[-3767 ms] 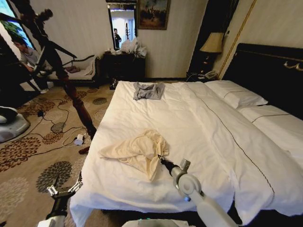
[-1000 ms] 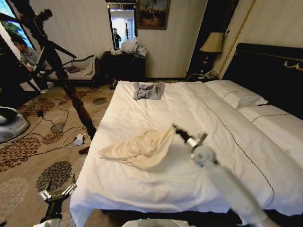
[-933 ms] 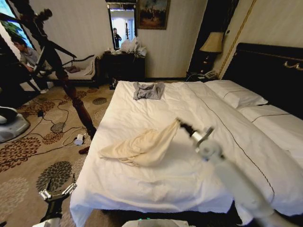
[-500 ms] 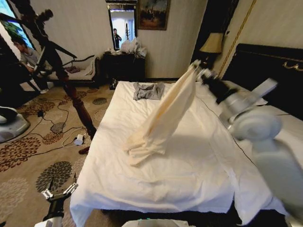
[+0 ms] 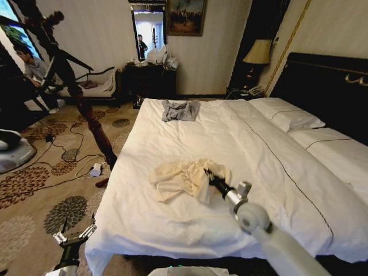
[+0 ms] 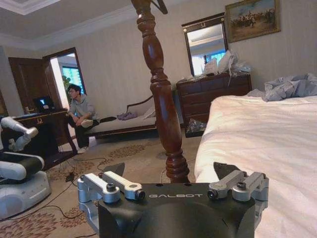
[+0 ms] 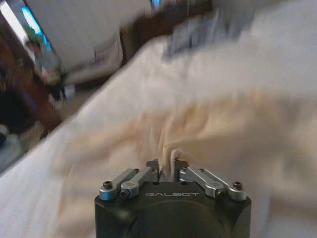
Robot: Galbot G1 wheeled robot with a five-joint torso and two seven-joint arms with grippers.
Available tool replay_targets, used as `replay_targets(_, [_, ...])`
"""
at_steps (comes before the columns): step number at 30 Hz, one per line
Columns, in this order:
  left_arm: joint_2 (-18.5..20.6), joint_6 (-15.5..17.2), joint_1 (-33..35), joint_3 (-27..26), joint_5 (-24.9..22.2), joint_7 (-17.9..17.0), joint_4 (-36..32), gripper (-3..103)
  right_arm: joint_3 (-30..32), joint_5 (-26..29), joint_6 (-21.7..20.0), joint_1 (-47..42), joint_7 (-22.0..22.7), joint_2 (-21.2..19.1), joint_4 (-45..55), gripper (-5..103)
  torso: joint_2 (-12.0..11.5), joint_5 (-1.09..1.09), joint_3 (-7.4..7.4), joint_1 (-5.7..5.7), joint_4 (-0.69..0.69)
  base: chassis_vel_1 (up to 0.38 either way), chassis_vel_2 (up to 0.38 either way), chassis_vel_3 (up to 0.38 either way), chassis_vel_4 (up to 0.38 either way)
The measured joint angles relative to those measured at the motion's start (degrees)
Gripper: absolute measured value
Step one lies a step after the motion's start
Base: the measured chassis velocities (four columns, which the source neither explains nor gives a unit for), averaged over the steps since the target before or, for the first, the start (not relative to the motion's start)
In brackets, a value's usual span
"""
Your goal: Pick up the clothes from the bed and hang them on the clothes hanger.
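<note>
The clothes (image 5: 183, 177), a cream long-sleeved shirt, lie crumpled in a heap on the near middle of the bed (image 5: 259, 144). My right gripper (image 5: 210, 176) is low over the heap's right edge. In the right wrist view the gripper (image 7: 167, 166) is shut on a small fold of the shirt (image 7: 223, 134). My left gripper (image 5: 72, 236) hangs parked beside the bed's near left corner, above the carpet. In the left wrist view it (image 6: 171, 171) stands open with nothing between its fingers. The clothes hanger is out of view.
A small grey garment (image 5: 179, 109) lies at the bed's far end. A dark turned-wood coat stand (image 5: 86, 109) leans over the carpet left of the bed, with cables on the floor. White pillows (image 5: 286, 115) and a black headboard (image 5: 328, 80) are on the right.
Half a second ago my right gripper held the shirt stretched high over the bed. Now it is down near the sheet and the shirt is bunched in a heap.
</note>
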Motion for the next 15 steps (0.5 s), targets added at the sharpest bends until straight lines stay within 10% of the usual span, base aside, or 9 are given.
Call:
replay_targets(4, [0.36, -0.02, -0.25, -0.26, -0.43, -0.1, 0.41, 100, 0.87, 4.51, -11.36, -3.63, 6.24, -0.64, 4.7, 25, 0.0, 0.0, 0.0, 0.0, -0.02, 0.0, 0.0, 0.0, 0.0])
replay_targets(7, [0.49, -0.06, -0.63, -0.05, -0.54, -0.22, 0.94, 100, 3.11, 15.33, -22.82, -4.41, 19.52, -1.43, 9.14, 41, 0.0, 0.01, 0.0, 0.0, -0.01, 0.0, 0.0, 0.0, 0.0])
replay_targets(15, [0.66, -0.19, -0.92, 0.58, -0.5, -0.31, 1.47, 100, 15.72, 37.81, -24.17, -0.41, 28.21, -2.6, 17.06, 70, 0.0, 0.01, 0.01, 0.0, 0.0, 0.0, 0.0, 0.0, 0.0])
